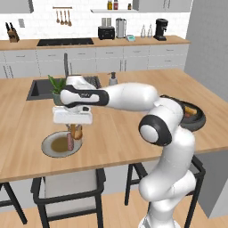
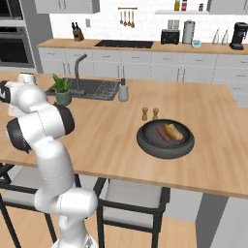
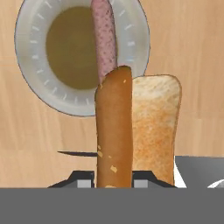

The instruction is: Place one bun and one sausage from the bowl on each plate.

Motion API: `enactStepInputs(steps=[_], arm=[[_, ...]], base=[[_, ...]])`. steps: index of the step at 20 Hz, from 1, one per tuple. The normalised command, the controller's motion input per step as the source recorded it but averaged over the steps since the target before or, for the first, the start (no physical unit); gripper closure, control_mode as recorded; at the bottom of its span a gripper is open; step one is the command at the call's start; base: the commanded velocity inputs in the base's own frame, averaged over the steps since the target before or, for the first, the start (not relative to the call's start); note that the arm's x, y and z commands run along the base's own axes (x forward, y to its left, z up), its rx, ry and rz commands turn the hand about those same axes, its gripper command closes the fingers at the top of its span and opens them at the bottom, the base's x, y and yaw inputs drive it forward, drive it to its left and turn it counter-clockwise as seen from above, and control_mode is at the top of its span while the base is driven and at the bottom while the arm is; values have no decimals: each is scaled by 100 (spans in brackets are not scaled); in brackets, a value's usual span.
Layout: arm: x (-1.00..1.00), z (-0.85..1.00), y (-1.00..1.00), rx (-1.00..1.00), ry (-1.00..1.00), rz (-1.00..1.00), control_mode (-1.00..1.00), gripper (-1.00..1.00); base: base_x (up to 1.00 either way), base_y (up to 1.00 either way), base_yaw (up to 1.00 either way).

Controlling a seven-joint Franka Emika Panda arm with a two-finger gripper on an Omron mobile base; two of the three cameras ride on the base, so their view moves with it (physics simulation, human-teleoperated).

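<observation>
A pale grey plate [image 1: 51, 147] [image 3: 30, 48] lies near the island's front edge with a pinkish sausage [image 1: 70, 141] [image 3: 104, 39] on it. My gripper [image 1: 75, 132] [image 3: 113, 180] hangs just above the plate's right side, shut on a hot-dog bun [image 1: 79, 132] [image 3: 131, 131] that is held level in the fingers. The dark bowl [image 2: 165, 145] [image 1: 199, 120] sits far to the right and holds a second sausage [image 2: 163, 134] and a second bun [image 2: 174, 131]. The dark blue plate is out of view.
Salt and pepper shakers [image 2: 149, 114] stand just behind the bowl. A sink [image 2: 94, 88], a potted plant [image 2: 62, 91] and a soap dispenser [image 2: 123, 91] sit further back on the island. Black stools [image 1: 69, 189] stand below the front edge.
</observation>
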Motion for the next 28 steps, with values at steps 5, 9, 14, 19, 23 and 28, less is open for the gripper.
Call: enactStepInputs(steps=[5,9,14,19,23,28], arm=[[28,-25,44,-1,0,28,-100,100],[36,-50,29,0,0,17,-100,100],[33,-40,40,0,0,3,-100,100],[32,-47,26,0,0,0,-100,100],[35,-44,7,0,0,0,-100,100],[15,-30,0,0,0,0,-100,-100]], base=[[0,0,0],[0,0,0],[0,0,0],[0,0,0],[0,0,0],[0,0,0]])
